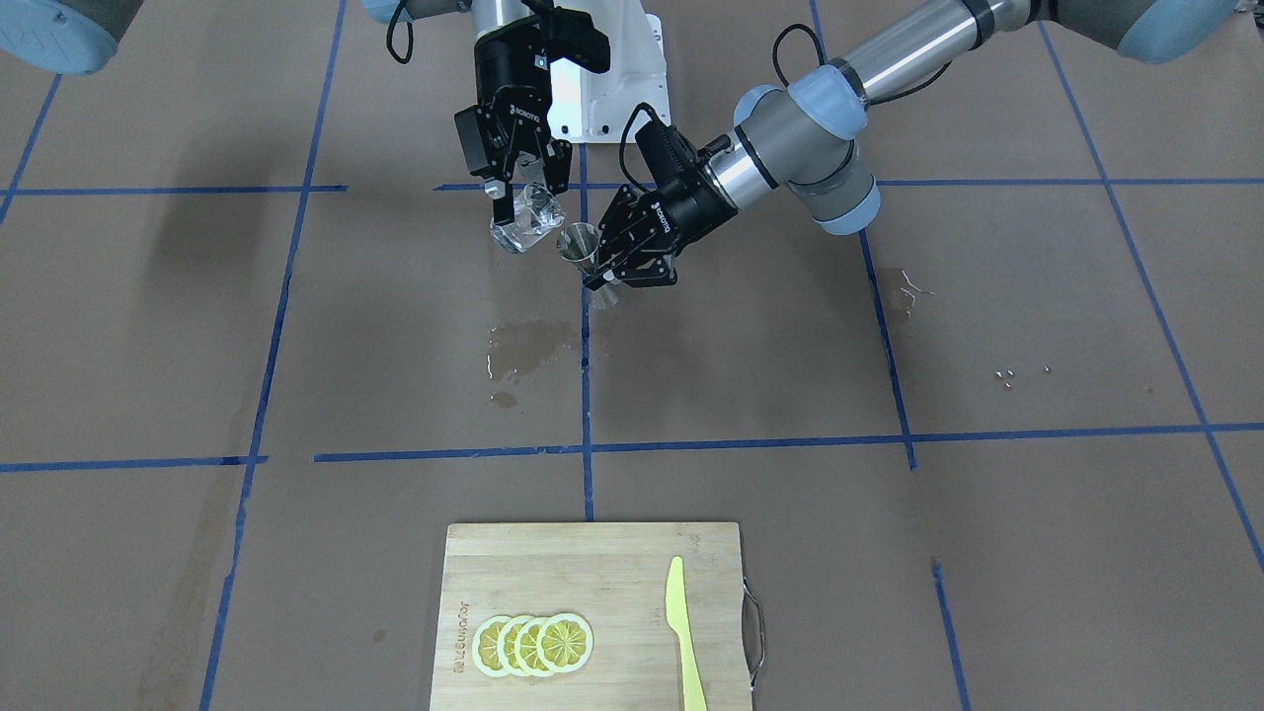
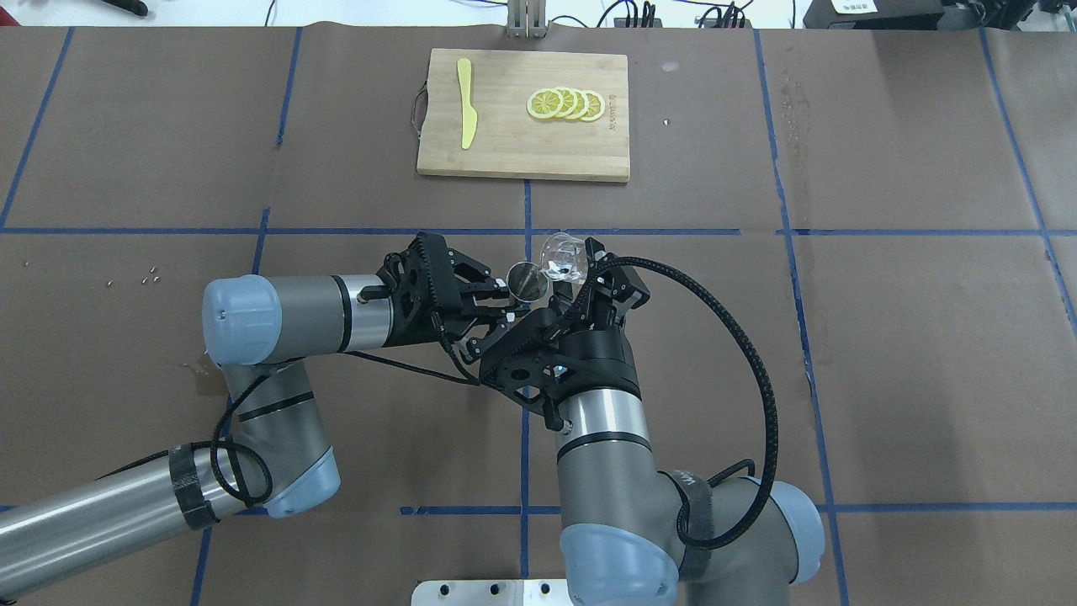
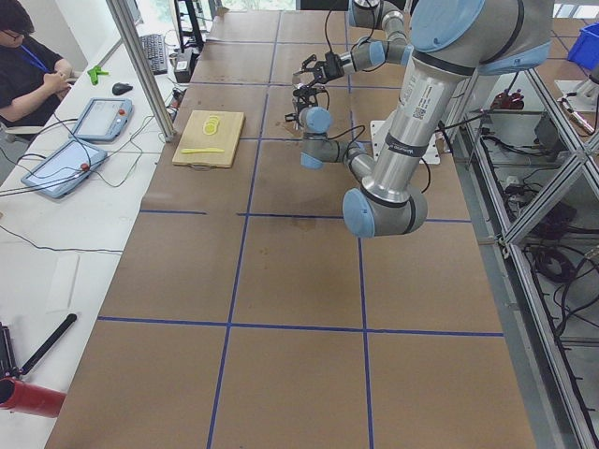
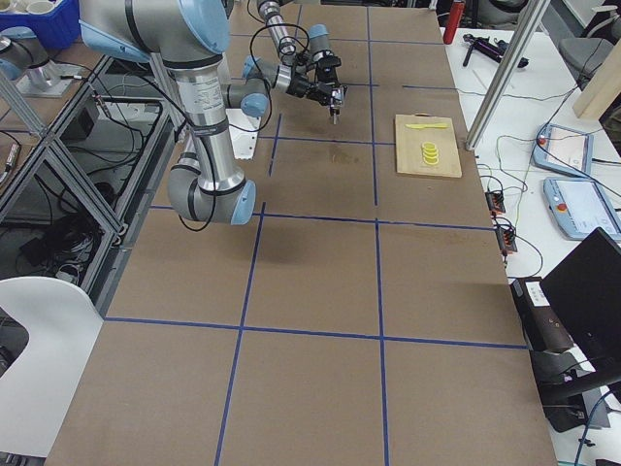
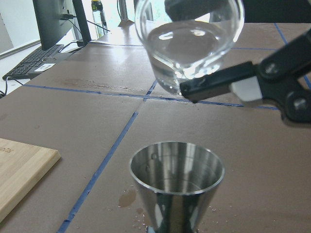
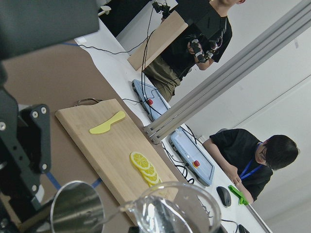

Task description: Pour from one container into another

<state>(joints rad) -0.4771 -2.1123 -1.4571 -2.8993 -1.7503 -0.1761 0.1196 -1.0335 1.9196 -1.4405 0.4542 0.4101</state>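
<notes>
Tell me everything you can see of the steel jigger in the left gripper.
The shiny stainless-steel hourglass-shaped jigger is two cones joined at a narrow waist, mirror-bright. It is held roughly upright, wide mouth up, a droplet or two on its inner wall; whether liquid lies at the bottom cannot be told. The left gripper clamps it about the waist, seemingly clear of the brown paper table. The tilted clear glass tumbler hangs over its mouth, not touching it.

ROBOTIQ marks the left gripper (image 1: pixel 598 269) and right gripper (image 1: pixel 528 202) (engraving on the cutting board (image 1: pixel 592 583) is illegible).
</notes>
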